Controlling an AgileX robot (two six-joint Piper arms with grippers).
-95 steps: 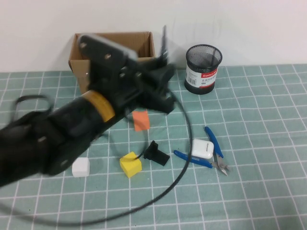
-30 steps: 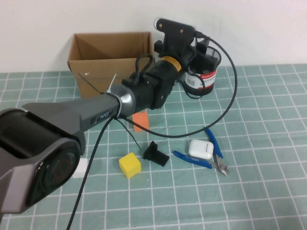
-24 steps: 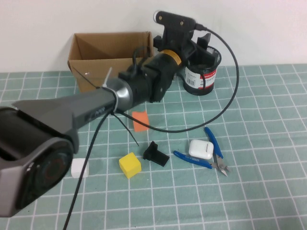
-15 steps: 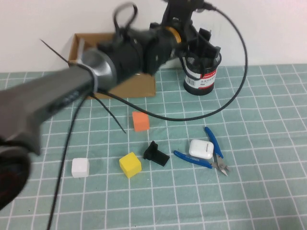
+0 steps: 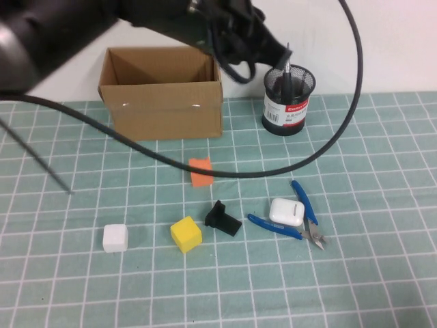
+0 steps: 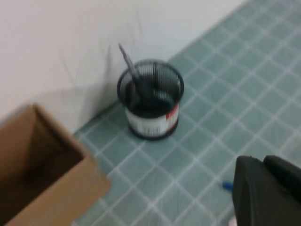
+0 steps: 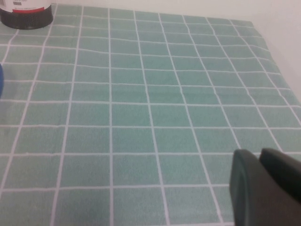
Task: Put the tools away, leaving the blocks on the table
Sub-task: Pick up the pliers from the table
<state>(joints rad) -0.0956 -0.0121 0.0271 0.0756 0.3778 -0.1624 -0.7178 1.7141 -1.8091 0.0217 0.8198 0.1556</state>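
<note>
The screwdriver (image 5: 287, 70) stands in the black mesh cup (image 5: 288, 100), its thin shaft (image 6: 128, 61) pointing up. Blue-handled pliers (image 5: 303, 220) lie on the teal grid table (image 5: 369, 171), with a white earbud case (image 5: 287, 212) between their open handles. The orange block (image 5: 201, 171), yellow block (image 5: 186, 234) and white block (image 5: 115, 238) rest on the table. My left arm (image 5: 205, 20) is blurred and raised high above the box and cup. The left gripper (image 6: 262, 160) is shut and empty. My right gripper (image 7: 260, 157) hangs shut and empty over bare table, out of the high view.
An open cardboard box (image 5: 162, 89) stands at the back, left of the cup. A small black bracket (image 5: 222, 219) lies between the yellow block and the pliers. The arm's black cable (image 5: 341, 123) loops over the middle of the table.
My left gripper was over the mesh cup; it has let go of the screwdriver there, lifted up and away, and shut. The right arm has not moved.
</note>
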